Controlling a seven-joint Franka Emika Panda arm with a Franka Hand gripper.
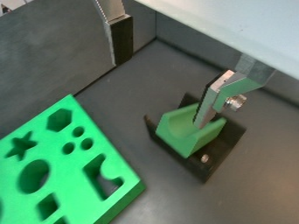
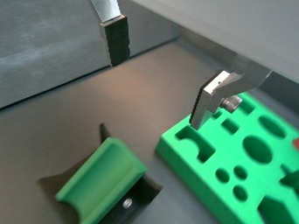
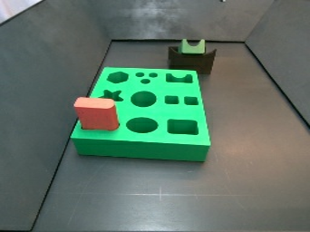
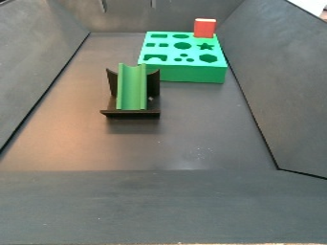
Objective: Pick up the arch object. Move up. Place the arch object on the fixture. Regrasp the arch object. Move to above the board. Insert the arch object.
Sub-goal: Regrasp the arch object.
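The board [image 3: 143,113] lies flat on the dark floor with a red block [image 3: 94,113] standing on one corner. Apart from it, the fixture [image 4: 129,105] carries the arch object [image 4: 132,86], leaning lengthwise in the recess, notch end up. The gripper [image 1: 176,66] hangs above, open and empty; only its fingers [image 2: 114,39] show.

light: even, soft, overhead | shadows: faint | glare: pale sheen on grey floor [image 2: 140,96] | focus: wrist views soft behind the gripper [image 1: 176,61] fingers (side views sharper)
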